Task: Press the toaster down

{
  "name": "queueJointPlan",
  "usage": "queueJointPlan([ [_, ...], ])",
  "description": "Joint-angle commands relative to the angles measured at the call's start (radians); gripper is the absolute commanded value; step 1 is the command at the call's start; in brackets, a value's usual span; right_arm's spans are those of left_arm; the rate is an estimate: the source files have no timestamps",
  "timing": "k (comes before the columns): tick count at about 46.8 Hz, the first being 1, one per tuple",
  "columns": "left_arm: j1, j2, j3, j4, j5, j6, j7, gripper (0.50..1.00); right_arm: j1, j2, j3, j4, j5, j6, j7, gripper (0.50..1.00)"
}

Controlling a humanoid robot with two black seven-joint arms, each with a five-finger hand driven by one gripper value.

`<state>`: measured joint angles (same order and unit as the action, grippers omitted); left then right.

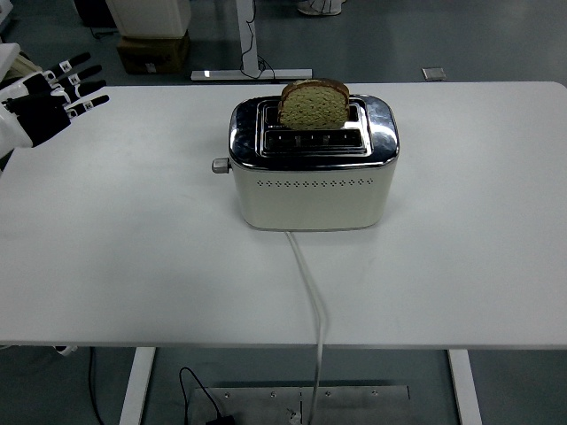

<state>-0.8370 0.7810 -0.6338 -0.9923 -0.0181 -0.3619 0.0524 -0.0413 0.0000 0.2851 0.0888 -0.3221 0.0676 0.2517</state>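
- Head view: your left hand (40, 106) hovers well left of the toaster (313, 168), fingers spread, empty.
- Lever (220, 166) juts from the toaster's left end.
- Bread slice (314, 104) stands in its rear slot.
- Cord (310, 292) trails off the toaster's near side.

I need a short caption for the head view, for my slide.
Left robot hand, fingers spread, hovers at the table's left edge, apart from the toaster holding one bread slice.

Bright, even overhead light; the desk (133, 248) is near washed-out white, with soft shadow under the toaster (312, 168) and glare on its chrome top. Focus is sharp.
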Motion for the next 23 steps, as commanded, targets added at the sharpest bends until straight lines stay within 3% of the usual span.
queueJointPlan([
  [1, -0.02, 0.015, -0.001, -0.034, 0.096, 0.006, 0.004, 1.0, 0.0, 0.0, 0.0, 0.0, 0.0, 0.0, 0.0, 0.998],
  [14, -0.082, 0.067, 0.002, -0.144, 0.473, -0.008, 0.01, 1.0, 0.0, 0.0, 0.0, 0.002, 0.0, 0.0, 0.0, 0.998],
  [23, -0.093, 0.118, 0.005, -0.236, 0.575, -0.101, 0.038, 1.0, -0.002, 0.0, 0.0, 0.0, 0.0, 0.0, 0.0, 0.998],
])
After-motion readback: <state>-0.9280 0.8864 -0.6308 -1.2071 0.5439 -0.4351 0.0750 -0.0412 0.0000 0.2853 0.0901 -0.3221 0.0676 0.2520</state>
